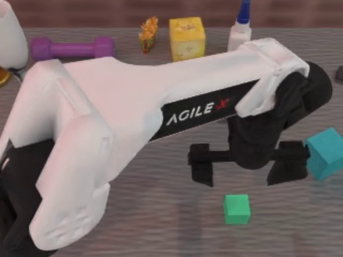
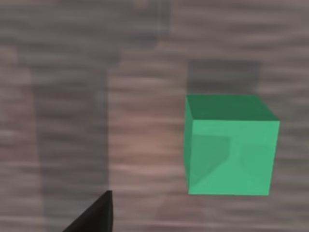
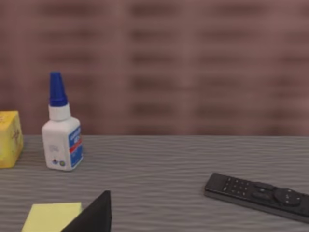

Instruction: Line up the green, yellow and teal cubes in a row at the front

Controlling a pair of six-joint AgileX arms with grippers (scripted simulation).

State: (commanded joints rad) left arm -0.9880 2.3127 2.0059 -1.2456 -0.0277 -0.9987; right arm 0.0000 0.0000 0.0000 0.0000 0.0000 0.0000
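Note:
My left gripper (image 1: 244, 165) hangs open over the table's right half, its jaws spread wide. The small green cube (image 1: 237, 209) sits on the table just in front of it, apart from both fingers. In the left wrist view the green cube (image 2: 231, 145) lies beyond one dark fingertip (image 2: 96, 215). The teal cube (image 1: 326, 152) stands at the right edge, close beside the gripper's right finger. The pale yellow cube (image 3: 50, 216) shows only in the right wrist view, next to one fingertip (image 3: 96, 212) of my right gripper. The right arm is outside the top view.
Along the back stand a purple dumbbell (image 1: 72, 48), a small orange toy (image 1: 148, 33), a golden-yellow printed box (image 1: 186, 37) and a glue bottle (image 1: 239, 29). A black remote (image 3: 256, 193) lies on the table in the right wrist view.

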